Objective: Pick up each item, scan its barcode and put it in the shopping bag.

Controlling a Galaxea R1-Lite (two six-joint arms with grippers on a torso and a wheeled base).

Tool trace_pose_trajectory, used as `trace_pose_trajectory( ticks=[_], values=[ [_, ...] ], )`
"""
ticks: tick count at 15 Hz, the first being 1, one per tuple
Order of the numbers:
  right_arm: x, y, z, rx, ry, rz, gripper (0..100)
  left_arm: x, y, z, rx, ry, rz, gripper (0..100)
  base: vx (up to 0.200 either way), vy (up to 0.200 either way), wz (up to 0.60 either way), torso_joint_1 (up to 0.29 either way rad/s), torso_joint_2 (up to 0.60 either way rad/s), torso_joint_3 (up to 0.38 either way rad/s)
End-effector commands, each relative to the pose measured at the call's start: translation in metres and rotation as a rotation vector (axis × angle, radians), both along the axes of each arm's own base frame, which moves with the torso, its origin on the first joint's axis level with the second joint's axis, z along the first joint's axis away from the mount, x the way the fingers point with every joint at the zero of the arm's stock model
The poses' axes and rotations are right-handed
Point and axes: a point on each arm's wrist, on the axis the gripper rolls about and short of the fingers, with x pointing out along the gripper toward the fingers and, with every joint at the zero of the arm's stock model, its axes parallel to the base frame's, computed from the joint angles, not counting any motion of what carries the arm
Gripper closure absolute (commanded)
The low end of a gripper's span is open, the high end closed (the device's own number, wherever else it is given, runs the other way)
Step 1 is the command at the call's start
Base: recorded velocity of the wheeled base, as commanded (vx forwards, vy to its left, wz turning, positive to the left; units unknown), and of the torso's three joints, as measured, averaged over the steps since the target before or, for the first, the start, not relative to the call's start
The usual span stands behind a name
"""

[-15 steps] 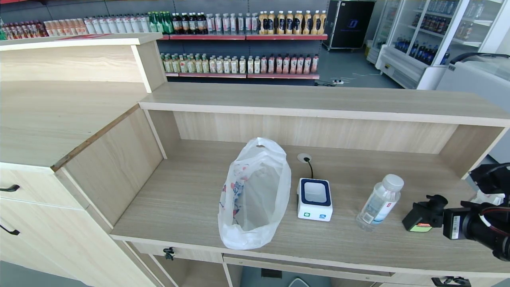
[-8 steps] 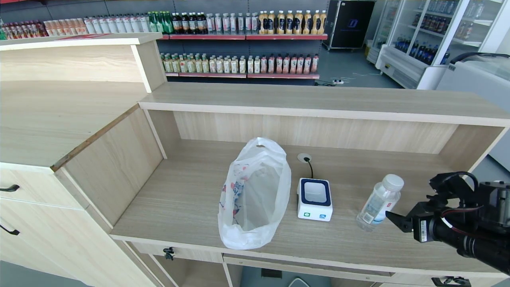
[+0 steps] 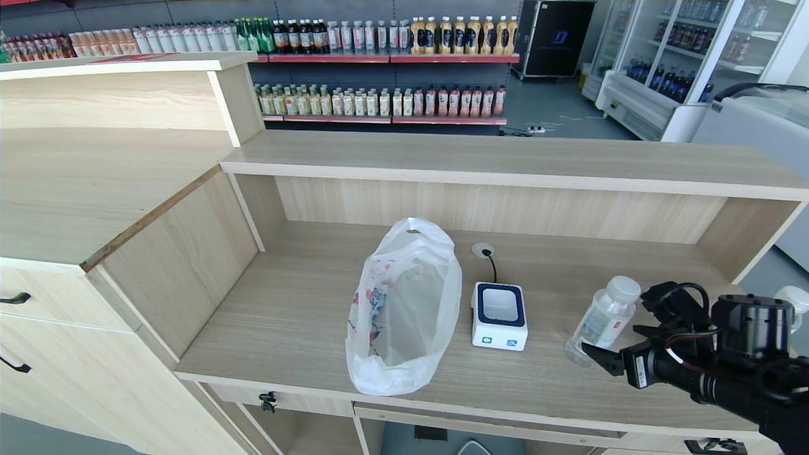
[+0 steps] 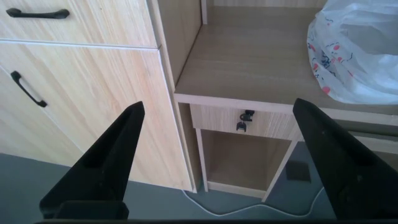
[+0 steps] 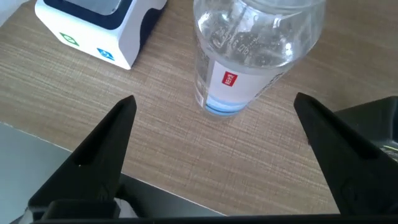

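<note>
While the water bottle (image 3: 603,319) is standing upright on the surface (image 3: 303,303), just right of the scanner (image 3: 499,315), nothing of the task is showing as done. The right tool (image 3: 616,346) is hovering near the bottle on its near-right side with its fingers spread wide and pointing at it. In the right wrist view the bottle is sitting just beyond the gap between the two fingers, apart from both. The left tool (image 4: 217,165) is hanging high off the near-left corner of the surface, in front of the drawers (image 4: 74,37), spread as well and carrying nothing. The shopping bag (image 3: 404,309) is lying just left of the scanner with its mouth gaping toward the near edge, and it is looking empty as far as the thin plastic is letting anything through. Judging from this, the run is sitting at its very start, and the approach to the first item is the step in hand. The whole chain is remaining to do: closing on the bottle, lifting it, turning its label over the scanner window, then carrying it left past the scanner and dropping it into the bag.
</note>
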Motion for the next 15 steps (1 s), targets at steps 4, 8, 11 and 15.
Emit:
trace_pose_trajectory(
  ticks=[4,8,11,15],
  values=[
    [0.011,0.002,-0.017,0.016,0.001,0.044,0,0.000,0.000,0.000,-0.001,0.000,0.001,0,0.000,0.000,0.00,0.000,0.00,0.000],
    [0.018,0.002,-0.024,0.023,-0.022,0.057,0,0.000,0.000,0.000,-0.001,0.000,0.001,0,0.000,0.000,0.00,0.000,0.00,0.000],
    [0.027,0.002,-0.028,0.027,-0.038,0.061,0,0.000,0.000,0.000,0.001,0.000,0.001,0,0.000,0.000,0.00,0.000,0.00,0.000],
    [0.040,0.003,-0.026,0.044,-0.077,0.101,0,0.000,0.000,0.000,-0.001,0.000,0.001,0,0.000,0.000,0.00,0.000,0.00,0.000]
  ],
)
